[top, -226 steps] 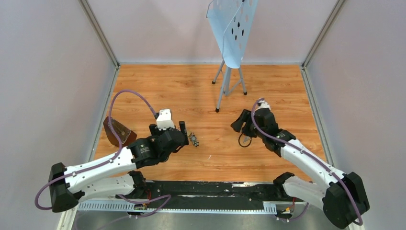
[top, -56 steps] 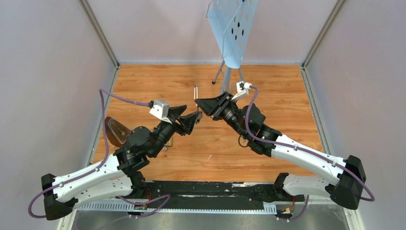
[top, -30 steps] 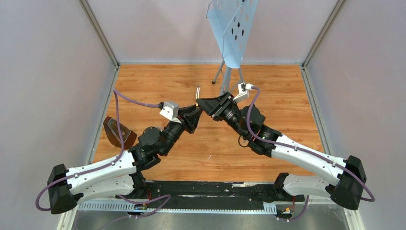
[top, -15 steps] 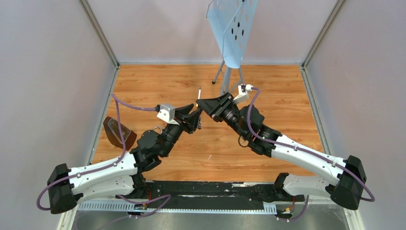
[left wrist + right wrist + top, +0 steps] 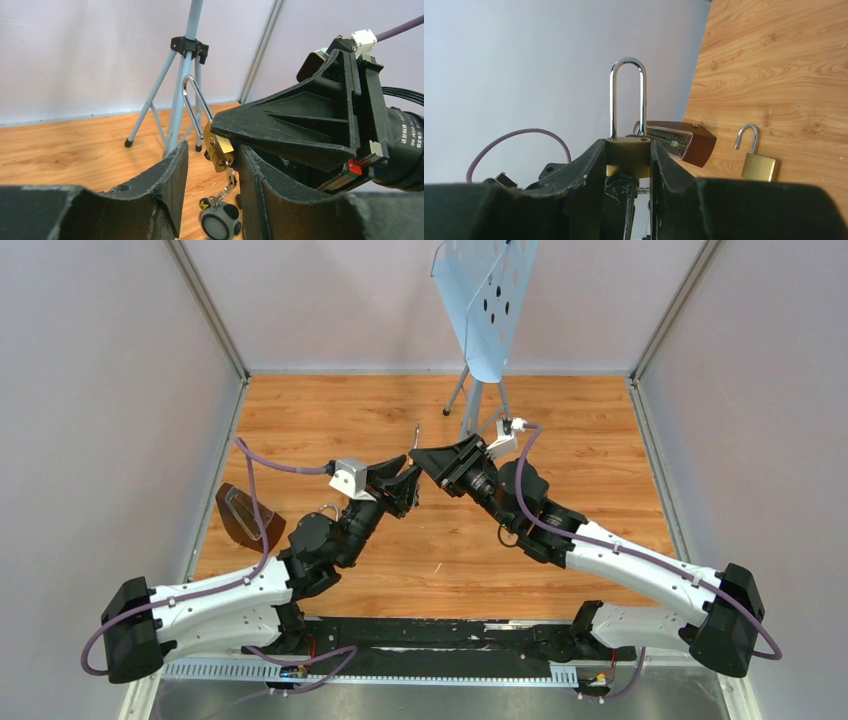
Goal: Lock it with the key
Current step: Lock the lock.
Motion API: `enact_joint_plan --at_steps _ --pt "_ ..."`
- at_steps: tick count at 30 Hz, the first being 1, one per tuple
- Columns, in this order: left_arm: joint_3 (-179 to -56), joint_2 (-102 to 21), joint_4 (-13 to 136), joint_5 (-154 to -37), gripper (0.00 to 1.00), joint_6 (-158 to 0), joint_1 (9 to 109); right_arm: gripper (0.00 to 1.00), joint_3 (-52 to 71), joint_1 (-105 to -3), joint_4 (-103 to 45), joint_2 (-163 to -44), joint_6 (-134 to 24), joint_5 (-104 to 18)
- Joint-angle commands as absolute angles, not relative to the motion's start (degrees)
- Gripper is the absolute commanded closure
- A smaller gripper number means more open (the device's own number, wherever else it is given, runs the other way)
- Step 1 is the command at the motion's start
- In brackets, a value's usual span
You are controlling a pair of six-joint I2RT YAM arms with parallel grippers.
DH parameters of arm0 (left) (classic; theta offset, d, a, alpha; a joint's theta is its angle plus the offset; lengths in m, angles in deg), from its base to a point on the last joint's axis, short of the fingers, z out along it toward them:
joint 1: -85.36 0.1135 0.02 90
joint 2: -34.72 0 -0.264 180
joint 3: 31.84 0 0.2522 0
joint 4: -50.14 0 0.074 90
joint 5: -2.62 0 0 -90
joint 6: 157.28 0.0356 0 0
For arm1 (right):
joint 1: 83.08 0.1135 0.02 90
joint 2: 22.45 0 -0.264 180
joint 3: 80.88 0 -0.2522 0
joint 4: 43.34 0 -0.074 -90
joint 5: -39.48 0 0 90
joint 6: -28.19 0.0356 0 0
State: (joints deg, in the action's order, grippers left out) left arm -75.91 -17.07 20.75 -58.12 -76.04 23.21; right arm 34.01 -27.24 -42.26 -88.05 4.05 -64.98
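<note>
**Key hangs from the held padlock, between the open left fingers**

The key point(image 5: 231, 175), small and silver, sticks out of the underside of the brass padlock point(image 5: 218, 147). A ring point(image 5: 214, 201) and a round dark fob point(image 5: 218, 227) dangle below it. In the left wrist view the key sits in the gap between the two fingers of the left hand point(image 5: 212, 150), nearer the finger on the right of that view. Whether it touches that finger cannot be told. The left hand is partly open and grips nothing.

The right hand point(image 5: 626, 145) is clamped on the padlock's brass body, one finger on each flank. The long silver shackle point(image 5: 627, 95) stands straight up out of the grip.

The two hands meet tip to tip in the air, over the middle of the desk point(image 5: 600, 420) and somewhat towards its far edge.

On the wood near the left edge lies a brown case point(image 5: 674, 140). Just beside it is a second padlock point(image 5: 760, 166) with its shackle swung open.

A pale blue tripod point(image 5: 185, 75) stands near the far edge, behind the hands.
</note>
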Motion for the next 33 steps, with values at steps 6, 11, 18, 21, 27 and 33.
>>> enact_joint_plan --at_steps 6,11,18,21,27,33 --pt "-76.3 -19.0 16.3 -57.5 0.59 -73.8 23.3 0.89 32.2 -27.1 -43.0 -88.1 8.2 -64.8" --pt "-77.2 -19.4 17.3 -56.3 0.74 -74.1 23.3 0.89 32.0 -27.2 -42.5 -88.0 8.0 -64.6" --pt "-78.4 -19.8 18.6 -55.9 1.0 -73.9 23.3 0.83 31.8 -27.2 -40.0 -88.2 7.1 -65.5" --pt "-78.4 -19.5 18.9 -56.1 1.0 -73.8 23.2 0.61 31.8 -27.2 -39.4 -87.8 5.8 -65.5" --pt "-78.5 -16.6 23.3 -59.5 1.0 -74.4 23.3 0.32 33.6 -27.6 -38.9 -84.9 2.4 -66.3" --pt "-78.7 -14.1 27.1 -64.9 1.0 -74.5 23.2 0.33 32.4 -28.6 -34.9 -84.3 2.1 -65.3"
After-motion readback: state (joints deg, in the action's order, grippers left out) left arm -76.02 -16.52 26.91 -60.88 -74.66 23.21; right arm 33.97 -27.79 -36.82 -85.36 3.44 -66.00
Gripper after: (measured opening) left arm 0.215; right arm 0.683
